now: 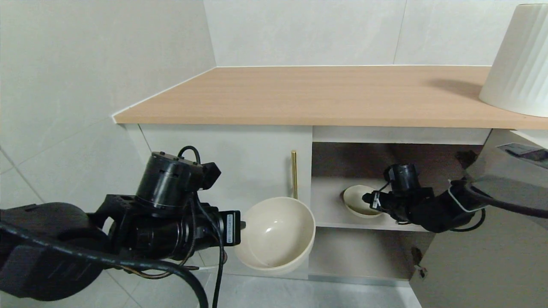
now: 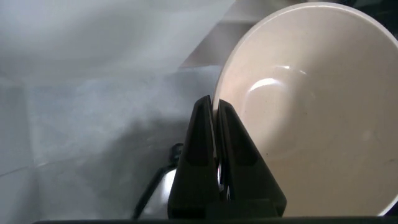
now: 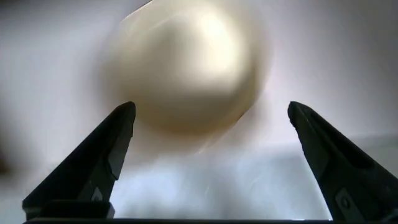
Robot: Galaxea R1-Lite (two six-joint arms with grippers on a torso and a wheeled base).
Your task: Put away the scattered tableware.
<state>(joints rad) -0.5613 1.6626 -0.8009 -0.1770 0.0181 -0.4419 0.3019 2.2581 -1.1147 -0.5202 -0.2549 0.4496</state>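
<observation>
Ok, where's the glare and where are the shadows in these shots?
Head view: a small bright highlight inside the large bowl in the left pincer; the lampshade casts a soft shadow on the countertop; the open cabinet is shadowed above the small bowl. Left wrist view: two glare streaks inside that large bowl. Right wrist view: the small bowl looks evenly lit, without a hard highlight.

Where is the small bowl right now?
In the head view's right half, the small bowl sits on the cabinet shelf, just ahead of the open right gripper.
</observation>
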